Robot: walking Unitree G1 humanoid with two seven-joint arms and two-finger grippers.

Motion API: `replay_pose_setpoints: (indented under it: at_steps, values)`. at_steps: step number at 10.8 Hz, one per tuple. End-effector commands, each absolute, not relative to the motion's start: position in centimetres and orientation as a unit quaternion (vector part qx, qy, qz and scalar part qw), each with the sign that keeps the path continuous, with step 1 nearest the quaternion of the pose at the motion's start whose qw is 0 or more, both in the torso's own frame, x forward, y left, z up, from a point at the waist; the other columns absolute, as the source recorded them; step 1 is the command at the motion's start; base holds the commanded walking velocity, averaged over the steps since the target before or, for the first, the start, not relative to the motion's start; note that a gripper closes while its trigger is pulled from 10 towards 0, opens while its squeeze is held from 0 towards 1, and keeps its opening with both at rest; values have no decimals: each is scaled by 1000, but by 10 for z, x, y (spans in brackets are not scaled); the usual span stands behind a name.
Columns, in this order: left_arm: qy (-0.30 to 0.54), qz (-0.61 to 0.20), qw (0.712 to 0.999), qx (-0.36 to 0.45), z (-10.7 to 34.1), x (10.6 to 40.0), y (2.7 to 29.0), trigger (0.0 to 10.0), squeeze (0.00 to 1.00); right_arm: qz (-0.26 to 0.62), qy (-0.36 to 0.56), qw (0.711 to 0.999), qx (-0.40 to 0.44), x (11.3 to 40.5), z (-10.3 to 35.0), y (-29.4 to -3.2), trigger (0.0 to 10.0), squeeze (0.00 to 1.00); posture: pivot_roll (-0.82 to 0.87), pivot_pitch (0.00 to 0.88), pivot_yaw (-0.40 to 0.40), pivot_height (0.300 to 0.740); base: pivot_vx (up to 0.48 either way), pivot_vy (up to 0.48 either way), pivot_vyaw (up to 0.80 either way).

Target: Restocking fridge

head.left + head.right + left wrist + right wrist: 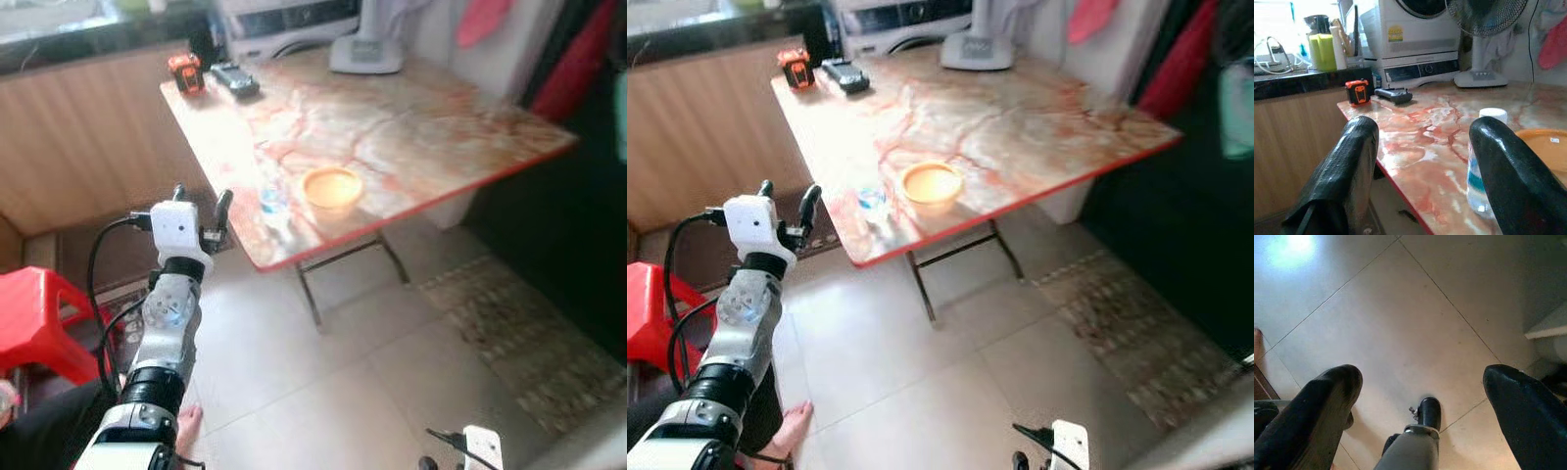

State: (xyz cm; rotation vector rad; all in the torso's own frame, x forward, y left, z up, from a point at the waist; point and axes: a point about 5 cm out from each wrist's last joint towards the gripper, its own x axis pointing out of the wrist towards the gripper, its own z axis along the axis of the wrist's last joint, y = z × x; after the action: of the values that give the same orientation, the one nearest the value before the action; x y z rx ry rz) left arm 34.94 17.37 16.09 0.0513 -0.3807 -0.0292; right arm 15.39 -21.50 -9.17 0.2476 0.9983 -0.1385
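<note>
Two arms in play, one working. My left gripper (203, 201) is hovering just off the near corner of the desk (411, 117), jaws standing wide and holding nothing, pointing toward the water bottle (271, 196). The bottle is standing upright on the desk near that corner, white cap on top, blue label showing. In the left wrist view the bottle (1484, 164) is lining up partly behind one of my black fingers (1520, 181), apart from it as far as I can tell.

Just beside the bottle, further in from the desk edge, an orange bowl (332, 187) is sitting. At the far end of the desk from the bottle, an orange-and-black gadget (186, 72) and a dark handset-like thing (235, 80) are lying side by side. The white base of a fan (365, 51) is standing at the far edge too, with a washing machine (1415, 39) behind it.

Off the desk on the bottle's side, a red plastic stool (39, 323) is standing on the tiled floor (392, 372). A person's bare foot (789, 428) is showing on the tiles near my left arm.

My right gripper (1422, 401) is hanging low over the floor, jaws spread wide, empty.
</note>
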Motion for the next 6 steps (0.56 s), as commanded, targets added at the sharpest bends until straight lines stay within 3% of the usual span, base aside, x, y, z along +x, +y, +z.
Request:
replay_pose_setpoints:
  at_steps: [1,6]
  values:
    - [-193,-15,981,29,165,350,176,10000,0,-72,480,866,123,151,-93,-215,10000,0,64,56,17,740,360,0,0]
    - [-203,-28,978,27,174,350,172,10000,0,-79,477,865,134,150,-93,-214,10000,0,69,46,21,740,362,0,0]
